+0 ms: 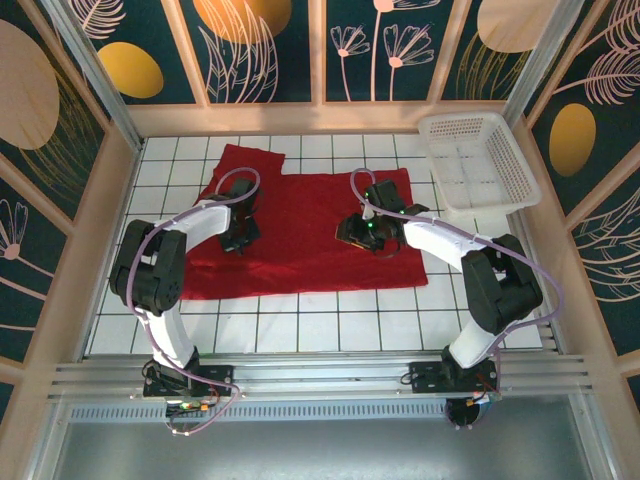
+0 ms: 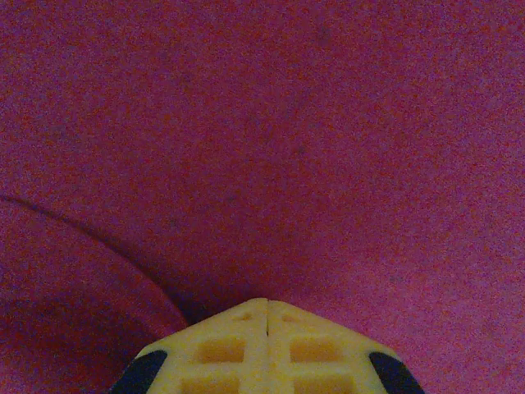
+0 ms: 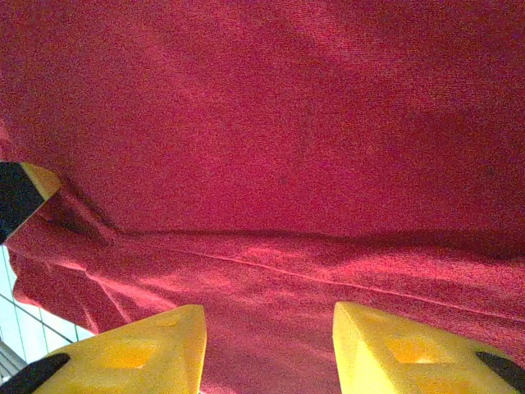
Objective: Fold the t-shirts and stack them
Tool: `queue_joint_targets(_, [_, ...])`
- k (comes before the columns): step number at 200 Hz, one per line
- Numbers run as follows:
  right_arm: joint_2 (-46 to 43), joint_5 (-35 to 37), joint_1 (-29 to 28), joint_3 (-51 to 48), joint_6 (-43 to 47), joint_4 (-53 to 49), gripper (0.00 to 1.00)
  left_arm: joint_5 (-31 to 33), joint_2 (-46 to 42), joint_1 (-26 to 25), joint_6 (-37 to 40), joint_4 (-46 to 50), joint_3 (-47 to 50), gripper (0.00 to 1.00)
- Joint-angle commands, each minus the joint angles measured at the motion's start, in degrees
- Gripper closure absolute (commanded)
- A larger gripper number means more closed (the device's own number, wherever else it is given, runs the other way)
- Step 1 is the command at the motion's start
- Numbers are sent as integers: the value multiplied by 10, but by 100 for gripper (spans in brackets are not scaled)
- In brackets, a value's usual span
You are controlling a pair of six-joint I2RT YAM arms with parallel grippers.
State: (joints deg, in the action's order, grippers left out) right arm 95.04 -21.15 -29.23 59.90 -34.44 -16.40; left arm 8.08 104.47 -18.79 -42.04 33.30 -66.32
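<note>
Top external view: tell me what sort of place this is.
Probably a staged robot test booth: robot arms bolted to a metal rail, a white tiled tabletop fenced by floral-print panels, with a red t-shirt laid out.

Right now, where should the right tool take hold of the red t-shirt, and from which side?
Probably the raised fold of the t-shirt, pinched from above: the cloth lies flat elsewhere, and this ridge runs across just ahead of the open right tool.

Left tool (image 2: 268, 307) closed (right tool (image 3: 269, 320) parted)
</note>
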Motion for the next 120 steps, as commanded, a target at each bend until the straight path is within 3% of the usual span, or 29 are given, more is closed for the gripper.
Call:
queue_joint_targets(1, [2,-10,4,8,2,11,55,23,-41,-4,-2,29,-7,100])
queue_joint_targets(61, [-1,-10,5,3,-2,14,55,-8,-58,-4,8,14,-34,100])
queue_joint_targets(120, [-15,-3,6,-11,-7,13,56,-24,0,-20,41,23,-116,100])
